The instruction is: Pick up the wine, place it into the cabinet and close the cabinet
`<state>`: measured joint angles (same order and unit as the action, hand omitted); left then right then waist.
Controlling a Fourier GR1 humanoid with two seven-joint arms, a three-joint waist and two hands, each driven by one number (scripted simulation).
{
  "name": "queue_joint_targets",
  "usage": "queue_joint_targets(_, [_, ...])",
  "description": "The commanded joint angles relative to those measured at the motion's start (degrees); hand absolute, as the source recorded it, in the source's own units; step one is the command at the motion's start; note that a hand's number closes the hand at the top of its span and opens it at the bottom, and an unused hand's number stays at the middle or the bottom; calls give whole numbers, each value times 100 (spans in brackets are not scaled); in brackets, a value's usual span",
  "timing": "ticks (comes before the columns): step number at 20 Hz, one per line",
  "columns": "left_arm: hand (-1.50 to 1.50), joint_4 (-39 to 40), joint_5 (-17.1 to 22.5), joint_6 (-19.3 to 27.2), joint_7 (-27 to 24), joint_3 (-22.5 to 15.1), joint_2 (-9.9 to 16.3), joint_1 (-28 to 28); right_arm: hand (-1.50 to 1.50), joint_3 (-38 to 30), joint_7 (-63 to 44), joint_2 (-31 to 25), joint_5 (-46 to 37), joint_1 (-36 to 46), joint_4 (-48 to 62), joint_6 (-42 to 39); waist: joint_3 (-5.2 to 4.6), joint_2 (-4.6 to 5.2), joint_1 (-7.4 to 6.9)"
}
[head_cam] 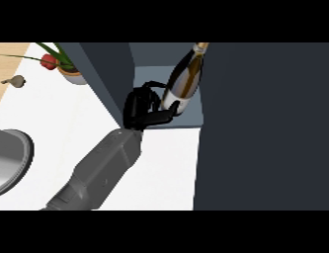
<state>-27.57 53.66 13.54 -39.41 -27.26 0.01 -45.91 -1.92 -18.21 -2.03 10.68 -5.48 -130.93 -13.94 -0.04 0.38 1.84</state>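
The wine bottle (184, 79), dark with a gold neck and a pale base, stands tilted inside the open cabinet (110, 74), its base on the cabinet's light floor. My left hand (142, 106) comes in from the lower left and sits at the cabinet's left wall. Its fingers (161, 115) curl round the bottle's lower part from the left. The cabinet door (272, 123) is swung open, a large dark panel filling the right side of the view. It hides whatever lies behind it. My right hand does not show.
A potted plant (66, 66) with a red fruit (48, 61) stands at the back left of the white counter (58, 118). A small brown object (14, 80) lies near the counter's left edge. A grey round basin (3, 163) sits at the lower left.
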Motion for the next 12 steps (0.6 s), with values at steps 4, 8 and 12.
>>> queue_joint_targets(4, [150,396,487,-61,33,-23,-1,-567,-150,-289,86,-208,352,79,234,-242,0,20,66])
queue_joint_targets(8, [150,673,501,-108,100,59,-1,-738,-150,20,-131,-34,-31,298,63,69,-2,18,49])
queue_joint_targets(12, [150,994,437,-145,-35,138,-1,-842,-150,-92,306,-46,-104,267,462,-79,1,20,34])
